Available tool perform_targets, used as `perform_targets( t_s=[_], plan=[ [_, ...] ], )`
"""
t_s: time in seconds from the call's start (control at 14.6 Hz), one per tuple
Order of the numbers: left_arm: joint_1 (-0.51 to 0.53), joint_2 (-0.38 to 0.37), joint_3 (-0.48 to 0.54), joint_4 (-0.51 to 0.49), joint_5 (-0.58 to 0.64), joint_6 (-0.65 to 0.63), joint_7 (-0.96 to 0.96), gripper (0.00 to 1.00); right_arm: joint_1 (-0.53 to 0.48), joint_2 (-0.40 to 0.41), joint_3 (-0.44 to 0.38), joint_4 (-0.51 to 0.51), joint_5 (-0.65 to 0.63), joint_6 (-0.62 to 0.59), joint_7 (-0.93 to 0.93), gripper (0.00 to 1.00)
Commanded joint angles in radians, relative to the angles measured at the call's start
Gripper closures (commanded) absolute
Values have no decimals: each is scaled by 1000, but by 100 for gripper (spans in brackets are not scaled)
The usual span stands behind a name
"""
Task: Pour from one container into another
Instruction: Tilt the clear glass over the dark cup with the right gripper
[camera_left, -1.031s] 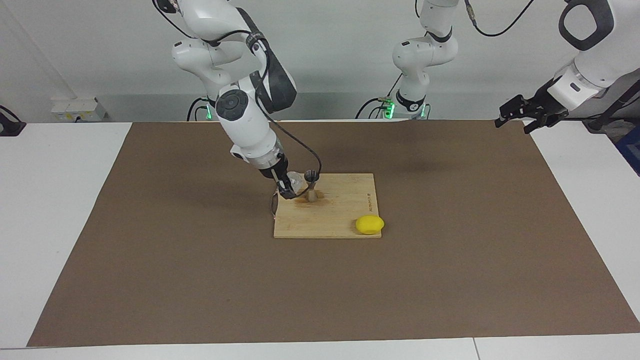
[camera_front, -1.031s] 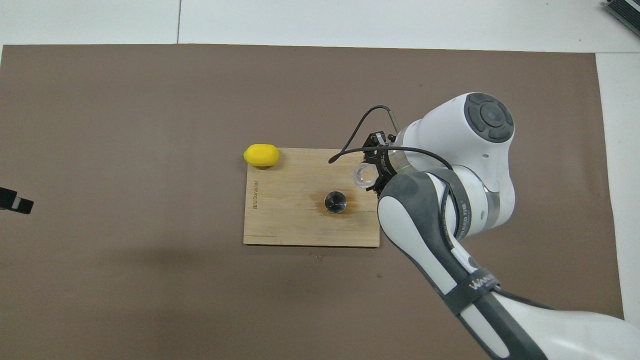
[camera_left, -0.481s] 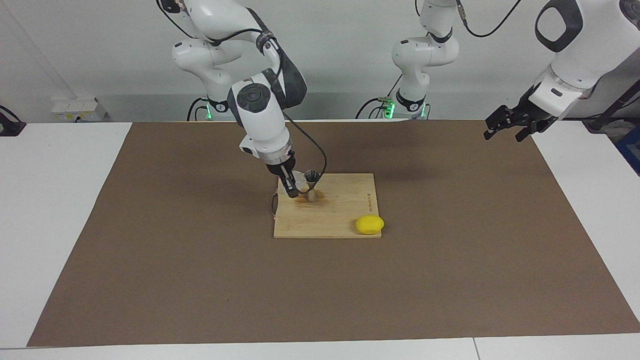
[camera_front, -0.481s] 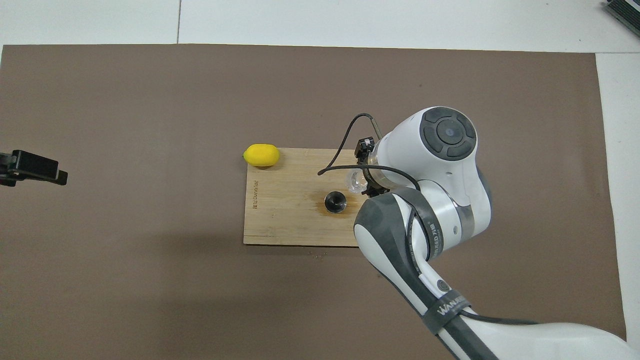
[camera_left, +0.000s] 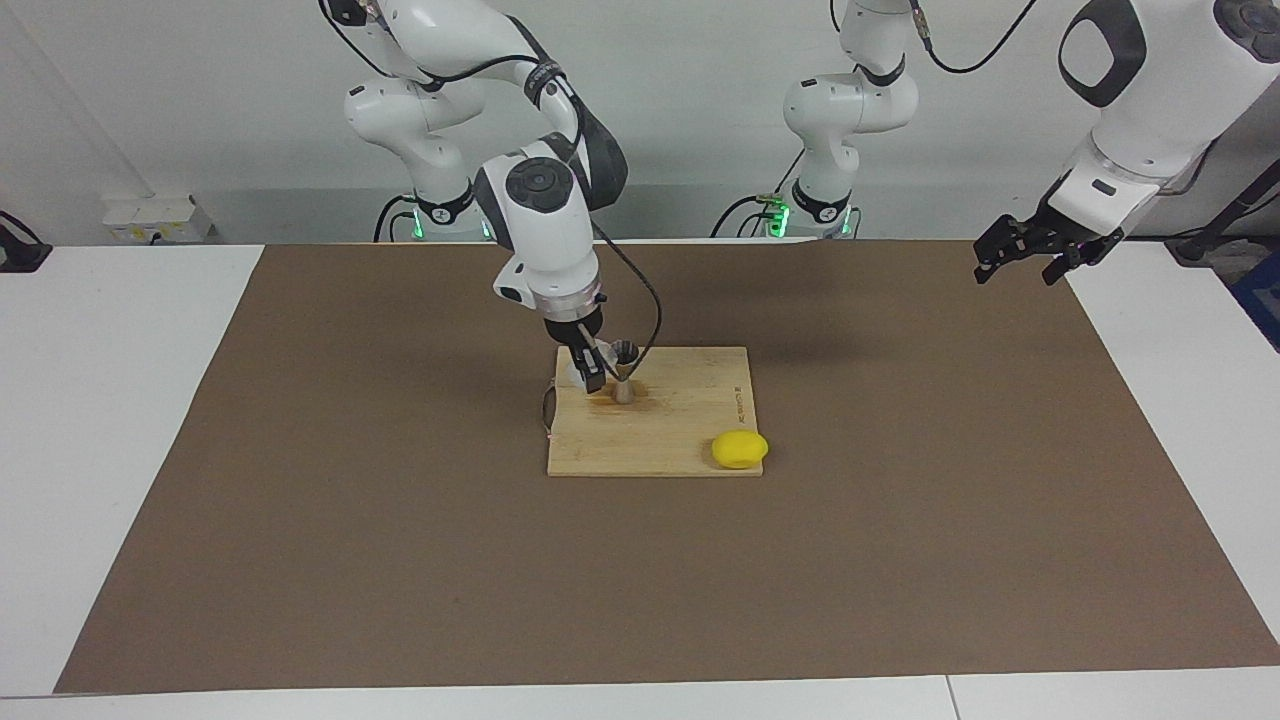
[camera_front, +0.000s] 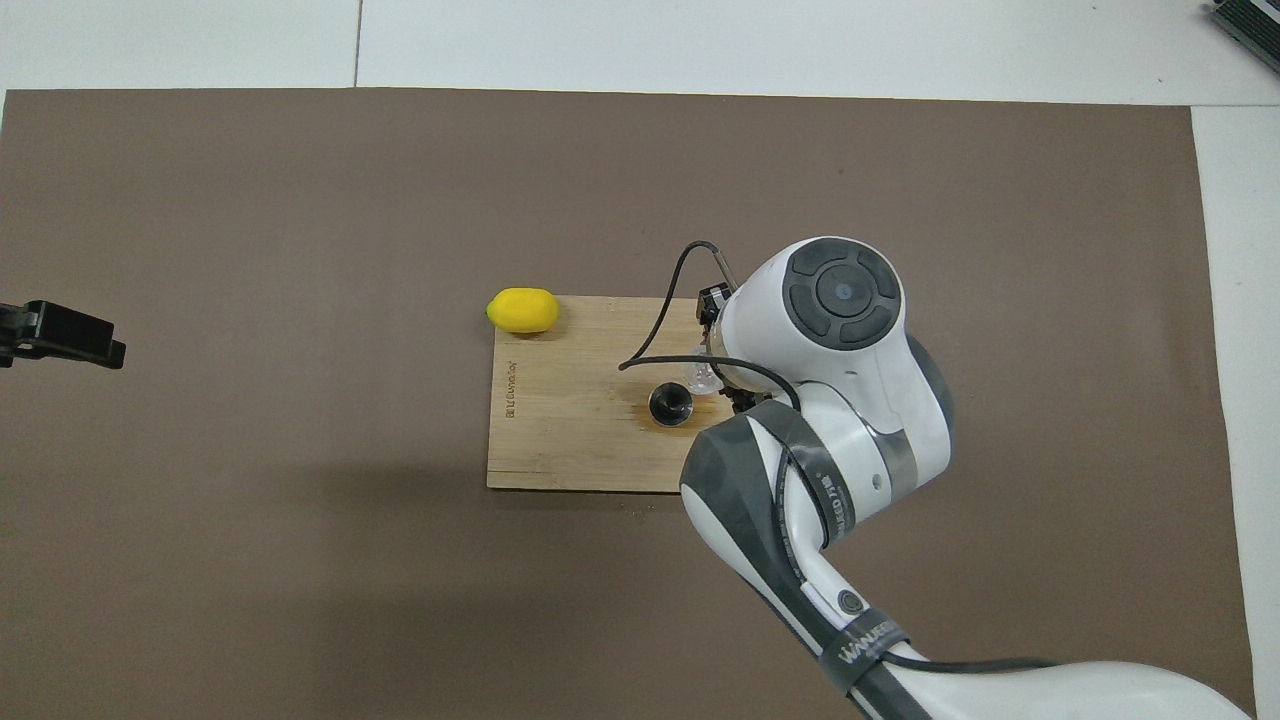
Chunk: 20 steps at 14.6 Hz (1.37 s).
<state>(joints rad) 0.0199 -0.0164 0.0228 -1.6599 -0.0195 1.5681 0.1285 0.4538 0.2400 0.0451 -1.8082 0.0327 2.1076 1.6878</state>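
Note:
The small clear cup (camera_front: 700, 377) is held in my right gripper (camera_left: 592, 374), which is shut on it just above the wooden board (camera_left: 680, 430). The cup is tipped toward the grey metal jigger (camera_left: 624, 372), its rim close to the jigger's open top. The jigger (camera_front: 671, 403) stands upright on the board on a damp brown stain. In the overhead view my right wrist hides most of the gripper and part of the cup. My left gripper (camera_left: 1020, 262) waits open in the air over the mat's edge at the left arm's end.
A yellow lemon (camera_left: 740, 449) lies at the board's corner farther from the robots, toward the left arm's end. A brown mat (camera_left: 350, 500) covers the table. A black cable loops from the right wrist over the board (camera_front: 570, 440).
My right wrist has turned and moved the cup only slightly beside the jigger, tipping it further. The left gripper has shifted slightly inward.

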Motion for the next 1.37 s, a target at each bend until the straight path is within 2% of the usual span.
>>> perform_targets(
  t_s=[0.0, 1.31],
  plan=[
    [-21, -13, 12, -11, 26, 15, -13, 0, 19, -18, -1, -13, -54, 2, 30, 100],
    [-5, -14, 8, -9, 18, 9, -16, 0, 65, -47, 4, -51, -263, 12, 105, 100]
  ],
)
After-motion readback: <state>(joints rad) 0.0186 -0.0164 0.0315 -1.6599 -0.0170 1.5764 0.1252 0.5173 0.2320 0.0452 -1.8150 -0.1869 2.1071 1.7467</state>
